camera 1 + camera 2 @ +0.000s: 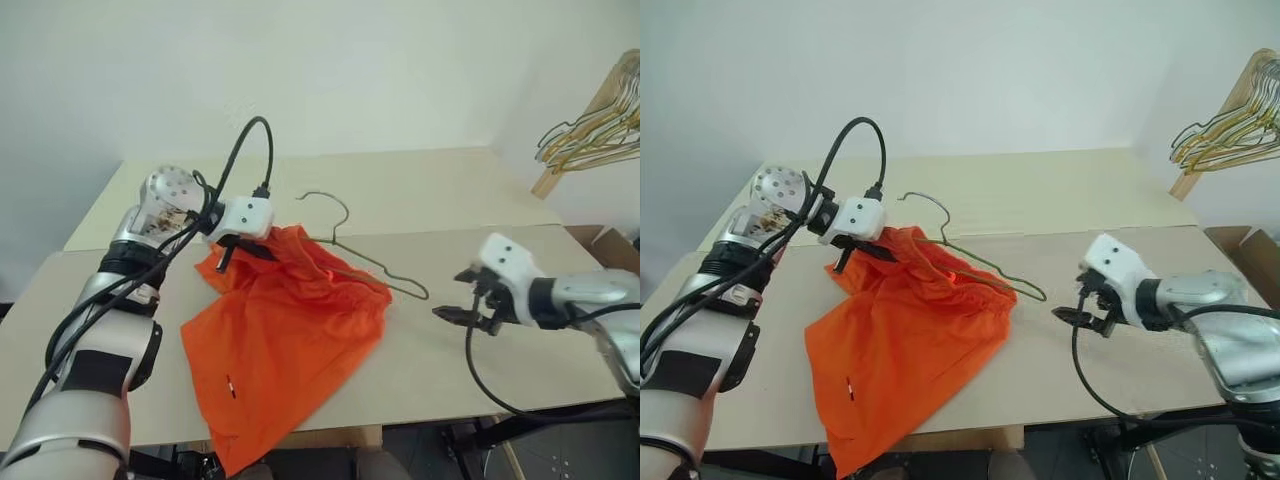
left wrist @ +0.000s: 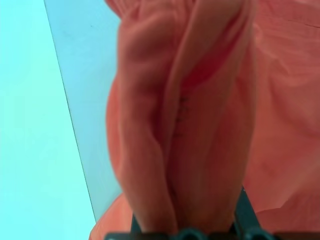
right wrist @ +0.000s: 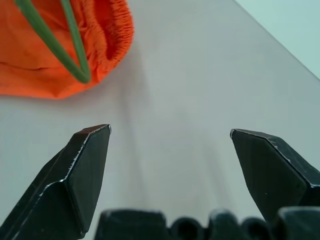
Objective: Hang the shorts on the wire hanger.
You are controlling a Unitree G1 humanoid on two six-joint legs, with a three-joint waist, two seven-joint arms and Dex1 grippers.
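On the left we see the left gripper (image 1: 226, 252), its two black fingers clenched on a bunched fold of the bright orange fabric shorts (image 1: 285, 345). In the left wrist view that fold rises between the fingers as soft, rounded pleats of matte cloth. The pinched part is lifted off the pale beige flat table (image 1: 560, 370); the rest of the shorts drapes down and spreads over the table, creased and loose, with the lowest corner hanging past the near edge. A small white tag mark sits on the near part of the cloth. The shorts' long axis runs from the lifted far-left corner down toward the near edge.

The thin olive-grey wire hanger (image 1: 352, 255) lies partly under and through the gathered, ribbed elastic waistband. Its small hook points far and left, near the left gripper, and its long axis runs from there toward the right and near, where a rounded corner of the wire pokes out beyond the waistband onto bare table.

Further right, well apart from the shorts, the right gripper (image 1: 462, 316) hovers over the table with its black wedge-shaped fingers (image 3: 85, 170) spread wide and holding nothing.

At the far right a bunch of gold and green wire hangers (image 1: 598, 128) hangs on a slanted wooden rack (image 1: 590, 112).
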